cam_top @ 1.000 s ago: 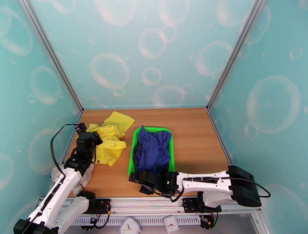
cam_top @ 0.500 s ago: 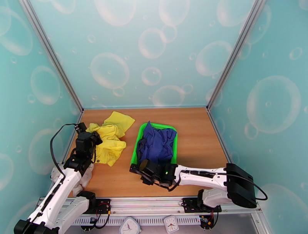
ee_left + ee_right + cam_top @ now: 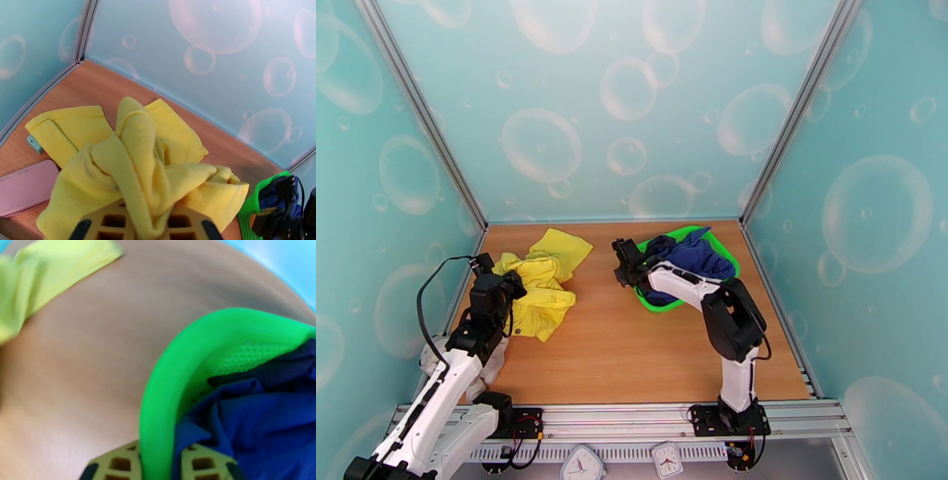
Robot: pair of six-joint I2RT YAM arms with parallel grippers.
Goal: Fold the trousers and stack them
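While I watched remotely, the left gripper (image 3: 496, 294) was pinched together on a bunched fold of the trousers (image 3: 541, 283). They lay crumpled at the far left of the table (image 3: 632, 355), well apart from the green basket (image 3: 675, 234). In the left wrist view, yellow cloth was wadded between the pads (image 3: 112, 221), with no clean hem or waistband in the bite. As I judged it, a lift from that clump would bring up a twisted knot with the legs tangled, so no flat spread for folding. The thin fabric could also slide out of the pinch. A pink flat object (image 3: 23, 188) lay against the trousers' near edge, so a drag could shove it along.

Moving right, past bare wood, the right gripper (image 3: 626, 264) was clamped on the basket's left rim. The right wrist view had the rim running between the pads (image 3: 118, 461), with the dark blue garment (image 3: 245, 425) pressed against one. A one-sided hold on a thin rim meant the basket could tip or twist and dump the garment, or the rim could pop free. The basket sat near the right wall, so a push that way might jam it.
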